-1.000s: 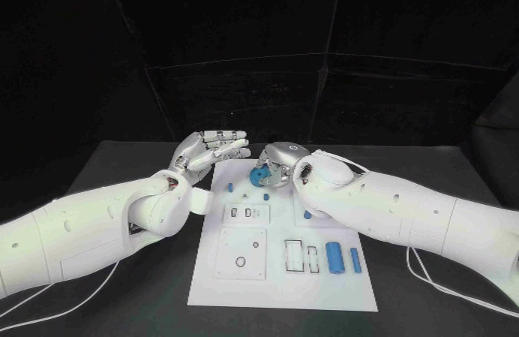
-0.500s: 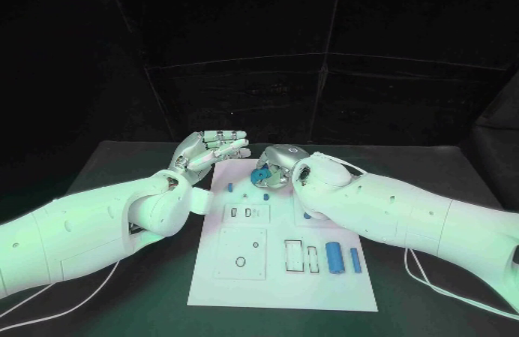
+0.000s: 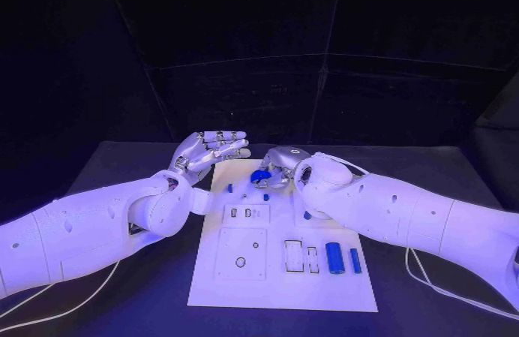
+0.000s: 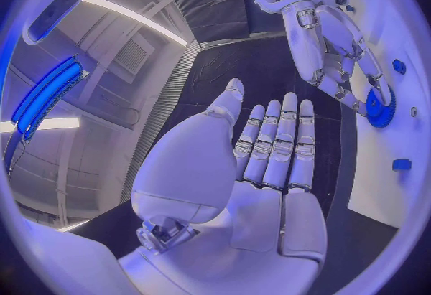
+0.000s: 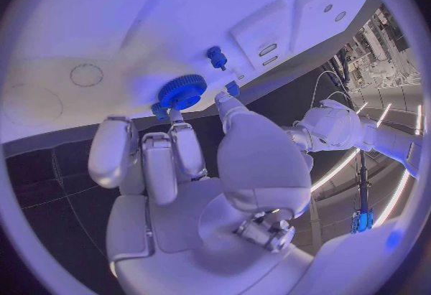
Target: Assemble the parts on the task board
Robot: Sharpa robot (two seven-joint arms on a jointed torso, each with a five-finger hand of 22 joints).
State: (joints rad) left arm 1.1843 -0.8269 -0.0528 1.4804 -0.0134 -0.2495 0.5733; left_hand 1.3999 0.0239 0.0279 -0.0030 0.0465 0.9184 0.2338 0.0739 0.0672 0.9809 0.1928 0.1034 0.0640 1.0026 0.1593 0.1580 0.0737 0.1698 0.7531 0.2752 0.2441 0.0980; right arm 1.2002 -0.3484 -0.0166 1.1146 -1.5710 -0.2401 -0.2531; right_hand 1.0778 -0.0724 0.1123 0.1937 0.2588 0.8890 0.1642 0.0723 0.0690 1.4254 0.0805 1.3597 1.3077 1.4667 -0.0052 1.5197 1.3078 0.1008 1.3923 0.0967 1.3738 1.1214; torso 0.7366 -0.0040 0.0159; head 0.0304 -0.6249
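Observation:
A blue gear (image 3: pixel 261 176) sits at the far end of the white task board (image 3: pixel 281 284). My right hand (image 3: pixel 284 162) reaches over it and grips its rim with the fingertips. The right wrist view shows the gear (image 5: pixel 182 90) at the tips of my right hand (image 5: pixel 179 158), close over the board (image 5: pixel 108 15); I cannot tell whether it touches the board. My left hand (image 3: pixel 211 148) is held up beside the board's far left corner, palm open, fingers straight and together, holding nothing. From the left wrist, my left hand (image 4: pixel 269 158) faces the gear (image 4: pixel 381 107).
Two blue cylinders (image 3: pixel 335 257) lie near the board's right edge, by a rectangular slot (image 3: pixel 294 254). Small blue pieces (image 3: pixel 229 188) lie close to the gear, and a blue peg (image 5: pixel 216 58) stands by it. Black table surrounds the board.
My right hand has shifted slightly over the gear, which stays in the same place. My left hand has not moved.

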